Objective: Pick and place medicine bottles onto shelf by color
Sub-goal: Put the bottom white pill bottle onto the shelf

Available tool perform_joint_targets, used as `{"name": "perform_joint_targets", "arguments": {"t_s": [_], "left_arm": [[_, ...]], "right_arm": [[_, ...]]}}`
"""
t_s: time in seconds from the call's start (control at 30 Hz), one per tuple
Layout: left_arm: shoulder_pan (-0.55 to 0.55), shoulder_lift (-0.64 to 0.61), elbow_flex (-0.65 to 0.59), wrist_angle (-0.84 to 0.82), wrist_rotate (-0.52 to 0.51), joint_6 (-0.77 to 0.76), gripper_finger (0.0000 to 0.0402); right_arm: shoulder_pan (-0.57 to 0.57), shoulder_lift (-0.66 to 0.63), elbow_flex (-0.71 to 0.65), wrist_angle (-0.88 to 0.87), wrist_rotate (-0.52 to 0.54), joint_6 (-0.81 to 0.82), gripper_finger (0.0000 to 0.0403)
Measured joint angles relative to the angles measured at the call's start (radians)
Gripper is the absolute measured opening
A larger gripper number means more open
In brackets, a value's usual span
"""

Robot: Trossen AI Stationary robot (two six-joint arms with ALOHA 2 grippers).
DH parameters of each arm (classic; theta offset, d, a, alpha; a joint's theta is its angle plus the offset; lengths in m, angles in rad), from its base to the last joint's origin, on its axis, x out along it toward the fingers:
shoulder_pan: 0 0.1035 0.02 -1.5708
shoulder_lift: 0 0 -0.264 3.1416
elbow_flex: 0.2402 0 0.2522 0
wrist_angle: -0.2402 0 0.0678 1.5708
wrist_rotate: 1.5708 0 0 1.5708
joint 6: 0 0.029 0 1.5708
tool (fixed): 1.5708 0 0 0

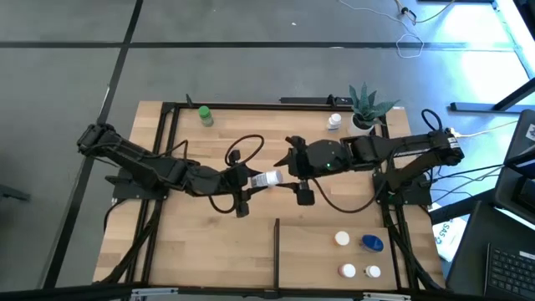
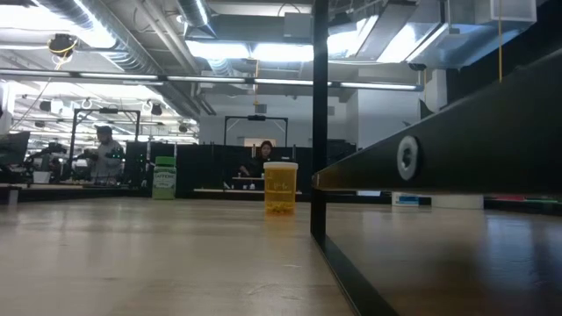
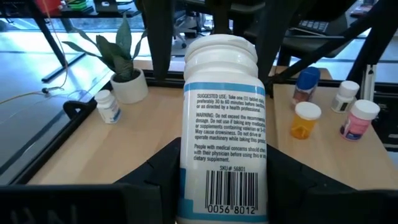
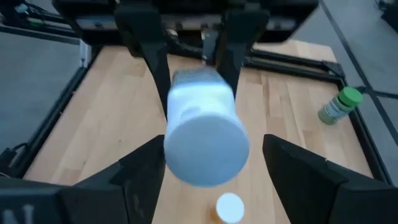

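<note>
The left tool (image 1: 251, 180) is closed on a white-capped bottle (image 1: 266, 178) at the middle of the table (image 1: 209, 242), its two dark fingers (image 3: 158, 171) pressing the labelled body from either side so the bottle lies level, cap toward the right arm. The right tool (image 1: 294, 176) faces it from just beside; in the right wrist view its fingers (image 4: 140, 180) stand wide apart on either side of the white cap (image 4: 206, 148) without touching it. A green bottle (image 1: 205, 115) rests near the far left corner of the table, and a small white bottle (image 1: 334, 122) stands just beside a potted plant (image 1: 365, 107) at the far right. On the light wood shelf (image 1: 318, 259), right of a thin black divider bar (image 1: 277, 251), stand three white-capped bottles (image 1: 342, 239) and a wider blue one (image 1: 372, 243). The low view shows an orange bottle (image 2: 280, 188) upright on the table near the black bar.
</note>
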Motion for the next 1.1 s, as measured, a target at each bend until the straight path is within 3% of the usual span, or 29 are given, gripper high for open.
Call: {"name": "perform_joint_targets", "arguments": {"t_s": [0.37,0.83,1.1], "left_arm": [[0.0,0.001,0.0,-0.001,0.001,-0.001,0.0156],[0.006,0.001,0.0,-0.002,0.001,-0.001,0.0156],[0.006,0.001,0.0,-0.001,0.009,-0.003,0.0157]], "right_arm": [[-0.023,0.008,0.0,0.035,-0.073,-0.011,0.0265],[-0.026,0.013,0.0,0.031,-0.09,-0.007,0.0181],[-0.026,0.013,0.0,0.031,-0.093,-0.003,0.0192]]}}
